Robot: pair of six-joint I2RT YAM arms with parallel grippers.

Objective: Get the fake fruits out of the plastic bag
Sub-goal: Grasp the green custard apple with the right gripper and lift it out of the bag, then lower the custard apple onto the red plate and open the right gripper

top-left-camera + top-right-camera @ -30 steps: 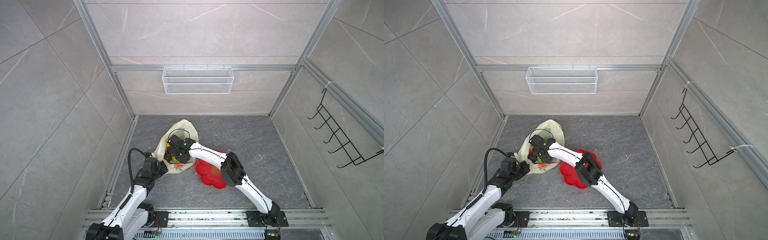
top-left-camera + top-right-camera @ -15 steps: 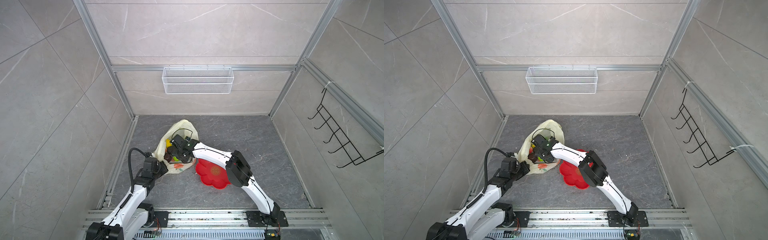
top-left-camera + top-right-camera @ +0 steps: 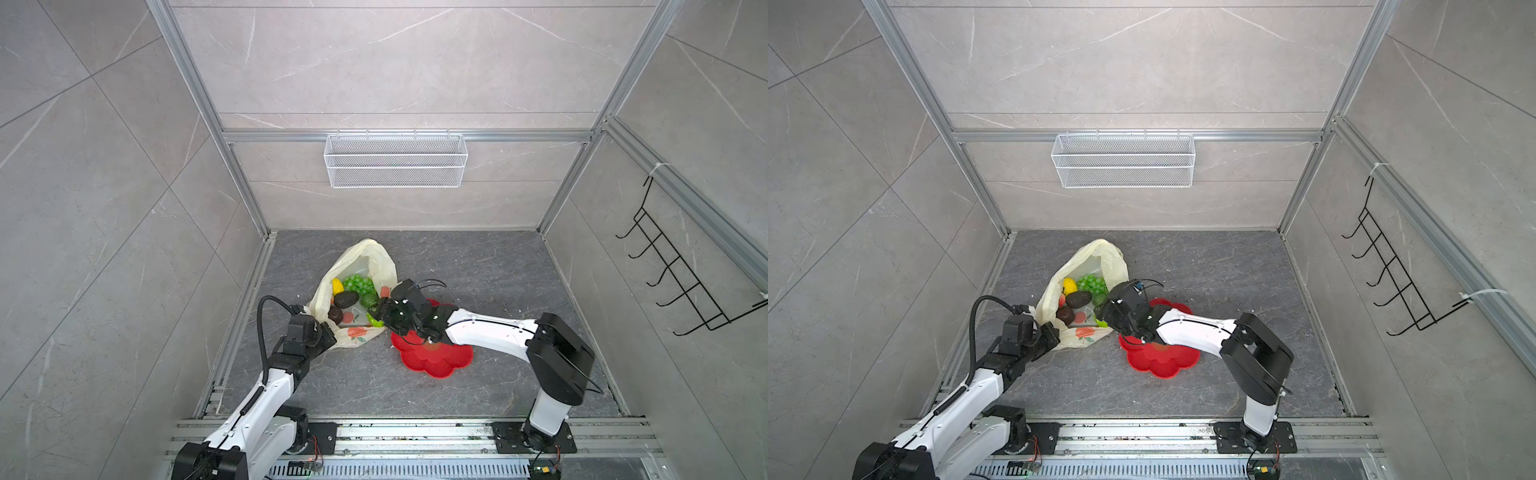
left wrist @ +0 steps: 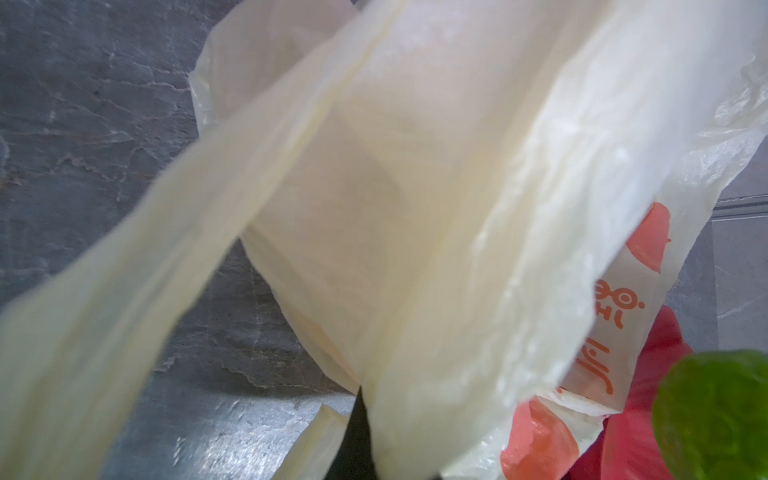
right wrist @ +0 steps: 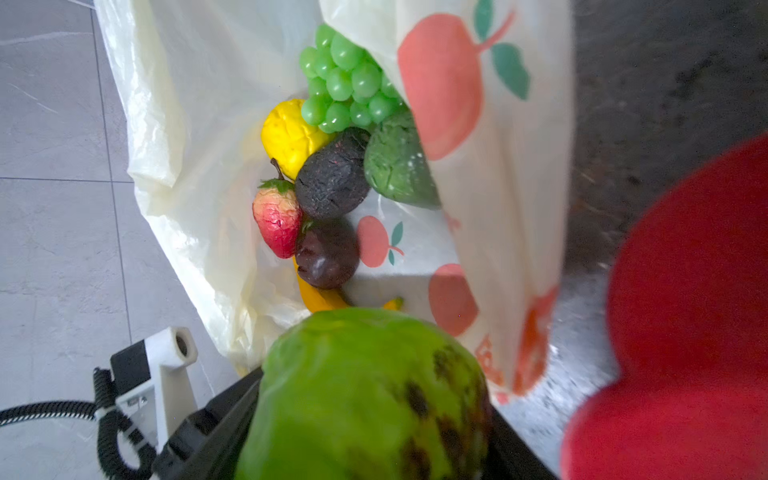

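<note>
The plastic bag [image 3: 368, 255] [image 3: 1102, 253] lies open on the grey floor, left of centre. Inside lie a green grape bunch [image 5: 345, 83], a yellow knobbly fruit [image 5: 286, 133], a green bumpy ball [image 5: 395, 166], two dark brown fruits [image 5: 332, 178] [image 5: 326, 253], a red strawberry [image 5: 278, 220] and a partly hidden banana [image 5: 320, 297]. My right gripper [image 3: 379, 316] [image 5: 365, 415] is shut on a light green fruit with brown spots [image 5: 365, 395] [image 3: 1100, 321] at the bag's mouth, by the plate. My left gripper [image 3: 328, 332] [image 4: 357, 449] is shut on the bag's near edge [image 4: 415, 208].
A red flower-shaped plate [image 3: 436, 357] [image 3: 1158, 357] lies just right of the bag, under the right wrist. A white wire basket [image 3: 395, 166] hangs on the back wall. A black hook rack [image 3: 685, 282] is on the right wall. Metal rails [image 3: 415, 432] run along the front.
My right gripper has drawn back out of the bag toward the red plate, carrying the light green fruit. The fruits inside now show. The left arm has kept still.
</note>
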